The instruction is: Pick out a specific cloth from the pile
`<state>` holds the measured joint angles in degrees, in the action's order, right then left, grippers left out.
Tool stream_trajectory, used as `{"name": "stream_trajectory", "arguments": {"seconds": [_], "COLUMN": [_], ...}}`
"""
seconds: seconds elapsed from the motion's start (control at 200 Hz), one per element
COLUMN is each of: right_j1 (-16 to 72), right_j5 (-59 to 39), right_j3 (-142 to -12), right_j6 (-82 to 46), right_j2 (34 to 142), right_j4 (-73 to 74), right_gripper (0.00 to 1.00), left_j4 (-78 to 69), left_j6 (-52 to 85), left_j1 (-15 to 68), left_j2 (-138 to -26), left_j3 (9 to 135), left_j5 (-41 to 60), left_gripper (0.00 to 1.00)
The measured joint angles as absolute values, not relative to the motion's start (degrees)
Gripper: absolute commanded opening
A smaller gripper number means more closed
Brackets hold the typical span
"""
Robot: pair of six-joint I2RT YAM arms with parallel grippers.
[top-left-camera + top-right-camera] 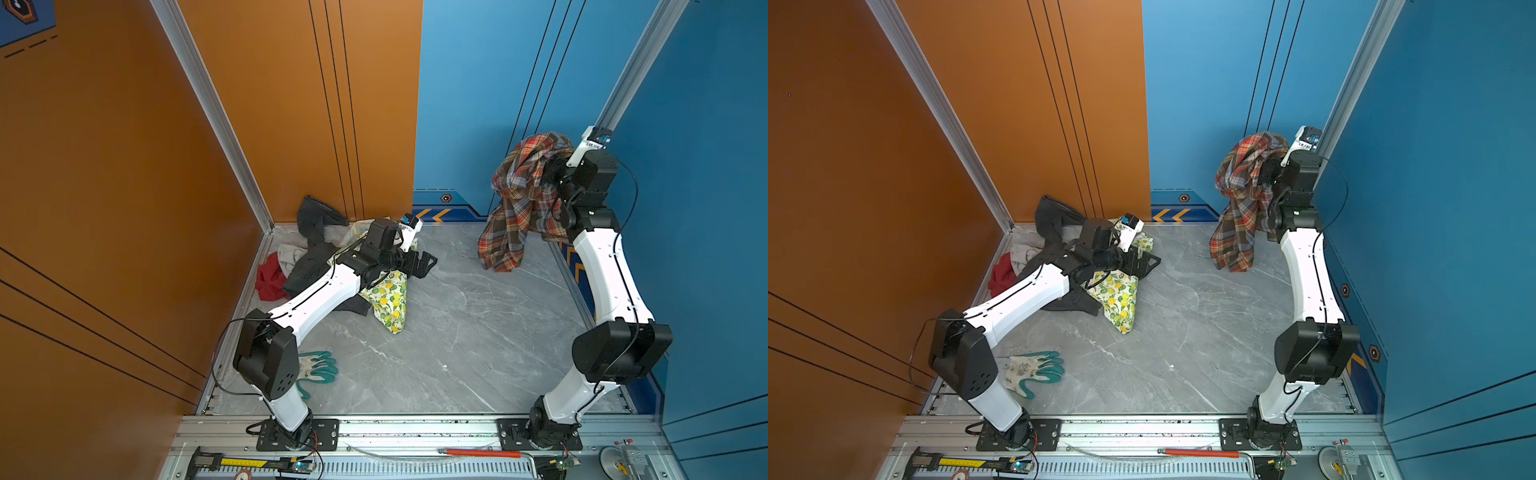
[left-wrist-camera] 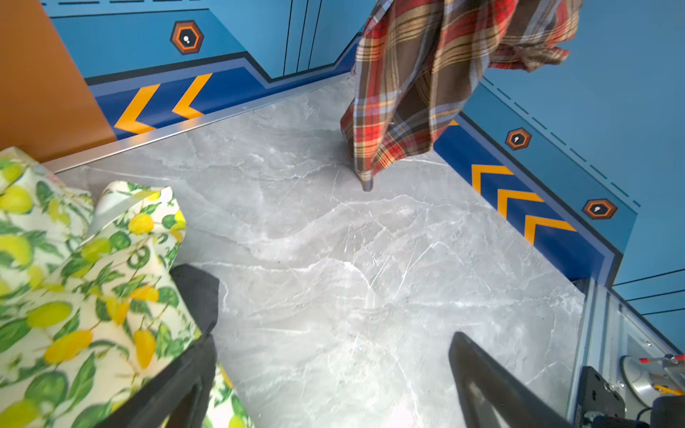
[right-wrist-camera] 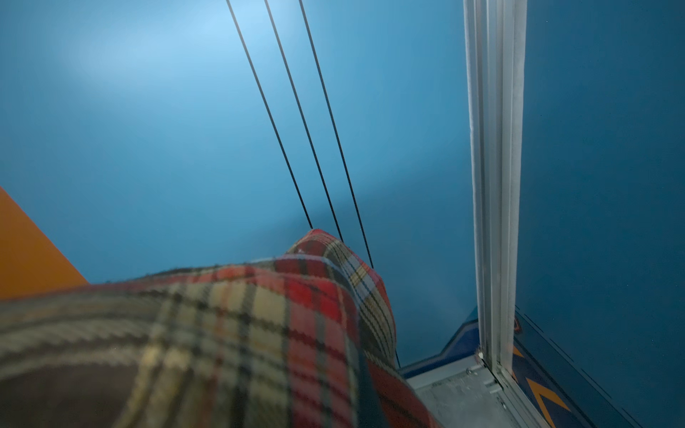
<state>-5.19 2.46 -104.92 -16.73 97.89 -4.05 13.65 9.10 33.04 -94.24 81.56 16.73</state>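
The plaid cloth hangs bunched in the air at the back right, by the blue wall. It is draped over my right gripper, which is shut on it with the jaws buried in the folds. In the right wrist view the cloth fills the foreground. Its lower end hangs close to the table. The pile lies at the back left: dark jeans, a red cloth and a lemon-print cloth. My left gripper stands open and empty over the pile's right edge.
A white glove with teal fingers lies near the left arm's base. The grey marble table is walled by orange and blue panels with aluminium posts. On the front rail lie a caliper and a red tool.
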Motion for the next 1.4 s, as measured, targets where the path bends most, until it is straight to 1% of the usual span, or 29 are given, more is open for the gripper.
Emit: {"name": "stream_trajectory", "arguments": {"seconds": [0.205,0.335,0.46,0.626,0.721,0.801,1.066,1.291,1.396], "right_j1": [-7.2,-7.3,-7.1,-6.9,-6.7,-6.3,-4.8,-4.8,-4.7], "right_j5": [5.9,8.8,11.3,13.2,13.9,13.8,13.5,12.6,11.7], "right_j3": [-86.5,-77.7,-73.1,-70.8,-71.0,-72.5,-83.7,-94.4,-97.4], "right_j6": [-16.5,-16.4,-16.5,-17.9,-19.2,-20.2,-22.8,-23.6,-24.0], "right_j2": [94.1,93.2,92.7,92.7,93.7,96.6,112.1,122.9,126.1], "right_j4": [-2.9,-3.0,-3.6,-4.7,-6.2,-8.2,-19.0,-27.4,-29.7], "right_gripper": [0.00,0.00,0.00,0.00,0.00,0.00,0.00,0.00,0.10], "left_j4": [19.1,22.2,24.2,25.5,25.6,25.7,24.9,23.4,22.9], "left_j6": [8.0,7.9,8.5,9.1,9.4,9.7,10.6,11.0,11.0], "left_j1": [32.8,32.1,30.3,28.2,28.1,27.9,23.9,19.9,18.4], "left_j2": [-85.7,-82.0,-79.2,-77.8,-77.8,-77.7,-74.8,-71.5,-69.7], "left_j3": [77.6,76.3,73.8,71.2,70.2,69.9,67.2,65.8,65.0], "left_j5": [12.3,9.6,8.2,6.9,6.8,6.8,6.2,5.2,4.3], "left_gripper": [0.98,0.98,0.98,0.98,0.98,0.98,0.98,0.98,0.98]}}
